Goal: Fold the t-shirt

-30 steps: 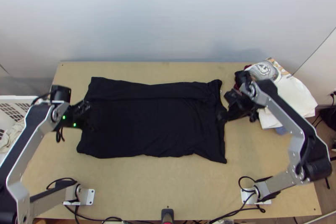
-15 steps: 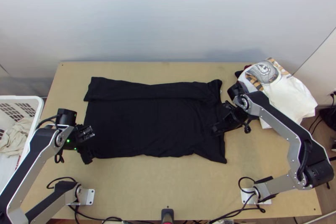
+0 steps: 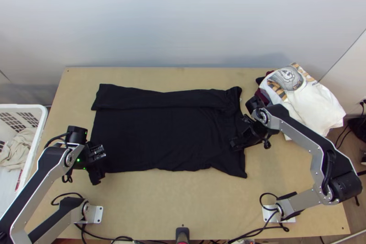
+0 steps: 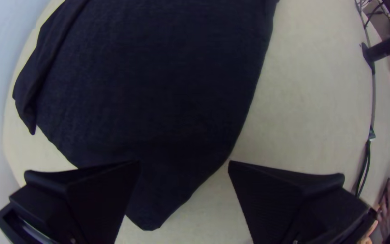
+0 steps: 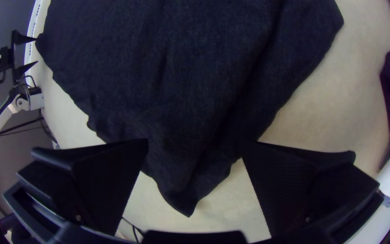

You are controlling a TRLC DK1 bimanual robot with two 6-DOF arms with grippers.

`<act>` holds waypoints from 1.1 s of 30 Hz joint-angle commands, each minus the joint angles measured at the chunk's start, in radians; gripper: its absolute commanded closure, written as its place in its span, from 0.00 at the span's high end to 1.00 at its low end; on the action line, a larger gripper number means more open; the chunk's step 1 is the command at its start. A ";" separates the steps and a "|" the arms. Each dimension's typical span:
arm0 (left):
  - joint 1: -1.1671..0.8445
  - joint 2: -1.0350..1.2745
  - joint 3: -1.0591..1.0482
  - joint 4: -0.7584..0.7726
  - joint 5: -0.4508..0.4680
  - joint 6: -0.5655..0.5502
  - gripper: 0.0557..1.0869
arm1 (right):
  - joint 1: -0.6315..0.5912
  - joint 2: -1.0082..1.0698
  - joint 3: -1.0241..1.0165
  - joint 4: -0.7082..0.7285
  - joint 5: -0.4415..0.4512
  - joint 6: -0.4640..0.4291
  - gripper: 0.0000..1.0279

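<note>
Two white base plates (image 3: 97, 214) stand on the counter (image 3: 183, 203), nearer than the black t-shirt (image 3: 164, 138). Left of the t-shirt is a white laundry basket (image 3: 40, 122) with pale cloth (image 3: 17, 150) in it. The left gripper (image 3: 101, 166) is at the t-shirt's near left corner; its jaws are released and wide apart, the corner showing between them. The right gripper (image 3: 239, 132) is over the t-shirt's right end, jaws also released, fabric between them. The t-shirt lies spread, a band folded along its far side. Beyond its right end is a white printed shirt (image 3: 315, 106) over dark red cloth (image 3: 261, 96). Behind the t-shirt rises a pale wall (image 3: 174, 19).
</note>
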 commanded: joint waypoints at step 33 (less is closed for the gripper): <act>0.071 0.019 -0.090 0.166 -0.015 0.062 0.33 | 0.019 -0.013 -0.124 0.177 0.046 0.023 0.25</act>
